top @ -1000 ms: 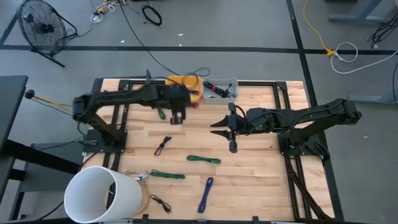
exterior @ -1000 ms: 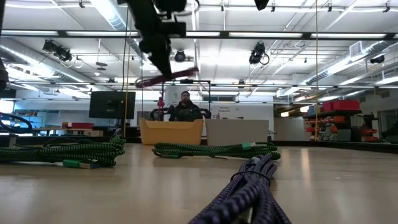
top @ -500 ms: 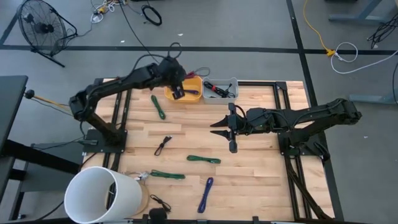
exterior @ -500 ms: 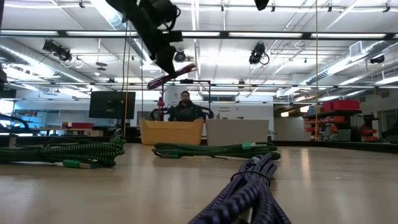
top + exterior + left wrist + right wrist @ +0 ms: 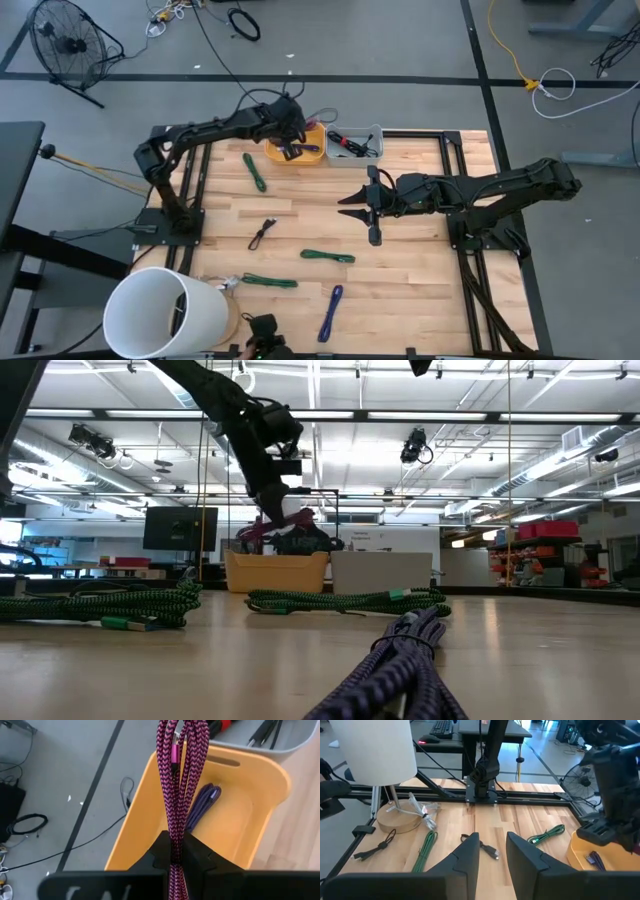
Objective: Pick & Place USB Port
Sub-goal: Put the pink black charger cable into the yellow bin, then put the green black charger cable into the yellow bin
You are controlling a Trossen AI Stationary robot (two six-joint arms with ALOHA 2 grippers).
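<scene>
My left gripper (image 5: 289, 148) is over the yellow bin (image 5: 309, 139) at the table's far edge, shut on a coiled magenta braided USB cable (image 5: 181, 780). In the low view the cable (image 5: 277, 526) slants just above the bin (image 5: 275, 572). A purple cable (image 5: 202, 805) lies on the bin's floor. My right gripper (image 5: 368, 208) hovers open over the middle of the table, its fingers (image 5: 470, 855) apart with nothing between them. My left gripper pinches the magenta cable's bundled strands (image 5: 176, 837) between its two fingers (image 5: 202, 855), several strands together. The fingers slant down from above mainly toward the right, and the bundle runs on ahead along them. It is lifted clear of the table, over the yellow bin's opening.
A grey bin (image 5: 357, 145) with black and red leads stands right of the yellow one. Green cables (image 5: 254, 171) (image 5: 328, 257) (image 5: 268, 282), a blue cable (image 5: 331, 313) and black leads (image 5: 262, 233) (image 5: 258, 325) lie on the wood. A white cylinder (image 5: 165, 312) fills the near left corner.
My left gripper has carried the magenta cable from the table's left middle toward the far edge, then down over the yellow bin. The cable, held nearly level and high before, now slants down close above the bin. The right arm has kept still.
</scene>
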